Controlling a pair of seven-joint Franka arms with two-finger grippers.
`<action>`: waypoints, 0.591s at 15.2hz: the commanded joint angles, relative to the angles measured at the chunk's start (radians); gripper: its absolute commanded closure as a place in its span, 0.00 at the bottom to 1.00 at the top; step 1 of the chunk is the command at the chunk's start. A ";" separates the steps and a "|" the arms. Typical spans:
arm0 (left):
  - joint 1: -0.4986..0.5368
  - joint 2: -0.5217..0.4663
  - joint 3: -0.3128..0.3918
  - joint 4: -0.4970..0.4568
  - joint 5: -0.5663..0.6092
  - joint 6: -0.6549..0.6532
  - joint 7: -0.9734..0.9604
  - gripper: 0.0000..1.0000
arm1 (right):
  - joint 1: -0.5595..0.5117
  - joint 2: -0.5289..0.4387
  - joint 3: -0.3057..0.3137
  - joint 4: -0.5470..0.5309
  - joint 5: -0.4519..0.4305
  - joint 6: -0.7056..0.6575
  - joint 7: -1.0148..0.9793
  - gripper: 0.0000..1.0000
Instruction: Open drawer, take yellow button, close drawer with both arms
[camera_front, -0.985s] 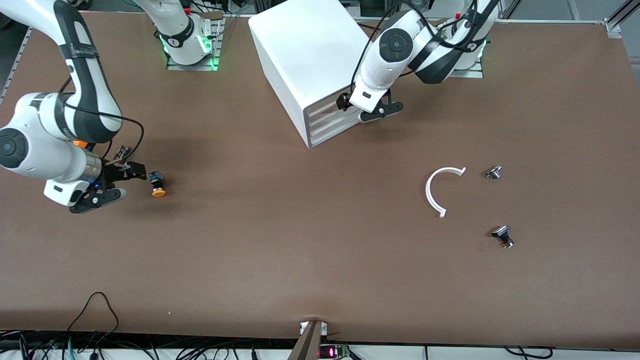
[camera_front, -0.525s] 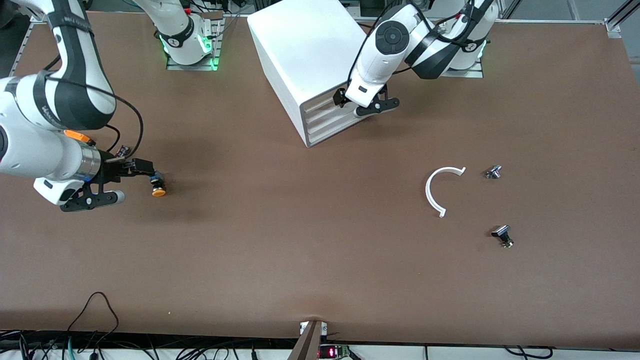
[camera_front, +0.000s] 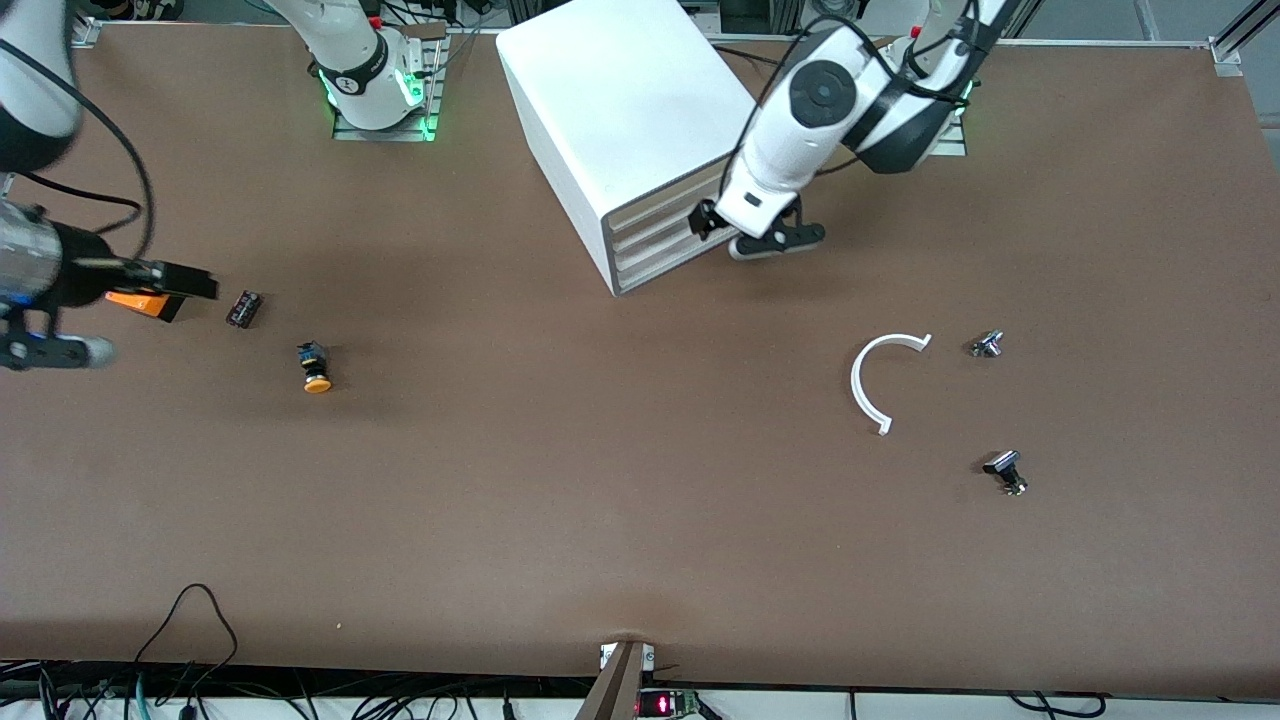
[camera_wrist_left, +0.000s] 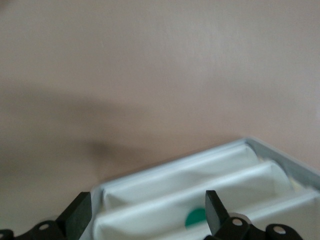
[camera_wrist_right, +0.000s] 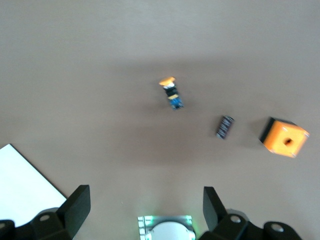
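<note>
Two white jointed arms work over the brown table. The left gripper hangs just in front of the white box cabinet, at the level of its stacked beige-white fronts; its black fingers stand apart with nothing between them. The uppermost shallow drawer sits flush with the three below it, pushed in, directly before this gripper. In the left wrist view the drawer fronts fill the space between the spread fingertips, and a green dot shows on one front.

The right gripper is up over the right arm's end of the table, its fingers wide apart and empty. Below it lie three small things: the orange cube with a hole closest under the fingertips in the front view, a small black ribbed part just beside the cube, and, a little farther out from the gripper, the tiny push button with round orange cap and black-and-blue body, on its side on the bare table, touching nothing.
</note>
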 joint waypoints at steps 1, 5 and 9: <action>0.017 -0.034 0.128 0.040 0.031 -0.012 0.143 0.00 | 0.002 -0.030 -0.043 0.045 -0.034 -0.033 0.014 0.00; 0.023 -0.050 0.328 0.090 0.032 -0.078 0.455 0.00 | 0.002 -0.158 -0.046 -0.128 -0.055 0.079 0.014 0.00; 0.023 -0.071 0.529 0.231 0.034 -0.289 0.821 0.00 | 0.002 -0.248 -0.041 -0.253 -0.038 0.144 -0.005 0.00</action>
